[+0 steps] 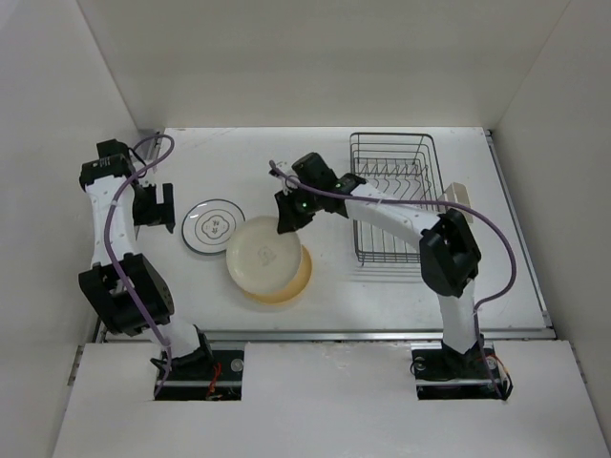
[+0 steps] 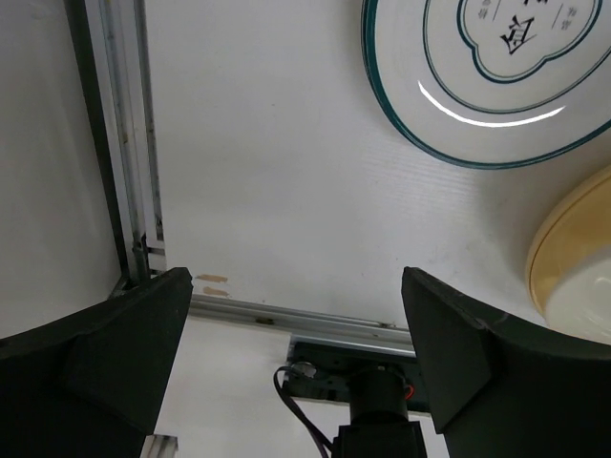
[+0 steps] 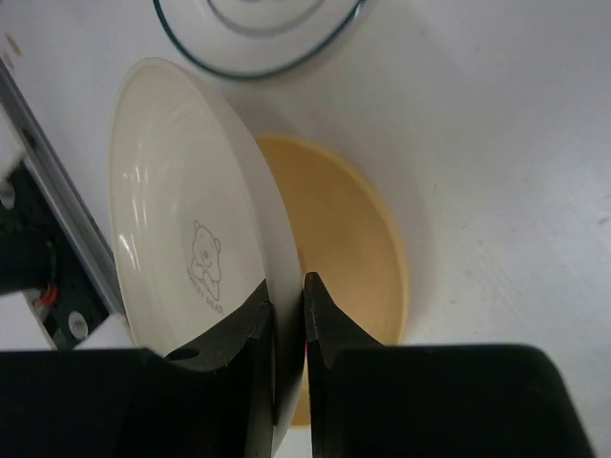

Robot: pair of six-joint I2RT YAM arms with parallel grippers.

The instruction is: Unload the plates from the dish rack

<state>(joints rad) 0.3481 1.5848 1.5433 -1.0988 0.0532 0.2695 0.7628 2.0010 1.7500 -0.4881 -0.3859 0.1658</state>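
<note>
Cream glazed ceramic fills the right wrist view. The cream plate (image 3: 162, 191) is round, smooth and glossy, with a small bear drawing (image 3: 203, 262) at its centre. It stands tilted, and the right pincer (image 3: 289, 305) has its two dark fingers (image 3: 239, 334) narrowed onto the near rim, one on each face. Just beneath it lies the yellow-orange plate (image 3: 334, 239), matte and shallow, flat on the white table (image 3: 496, 143). We cannot tell whether the two plates touch.

From above, the cream plate (image 1: 265, 253) covers most of the yellow-orange one, which shows only as a crescent along its near-right edge. Just to their left, a teal-rimmed plate (image 1: 213, 227) with concentric lines and a centre motif lies flat on the table.

The dish rack (image 1: 393, 196), a rectangular basket of thin dark wire with upright prongs, sits at the far right of the table, apart from all three plates. A beige cutlery holder (image 1: 459, 196) hangs on its right side.

The right arm rises from its base, bends at an elbow by the rack's near corner and stretches left to the plates. The left arm folds up along the left wall, its wrist turned down. The left pincer (image 1: 153, 207) hovers beside the teal-rimmed plate with its jaws wide and nothing between them.
</note>
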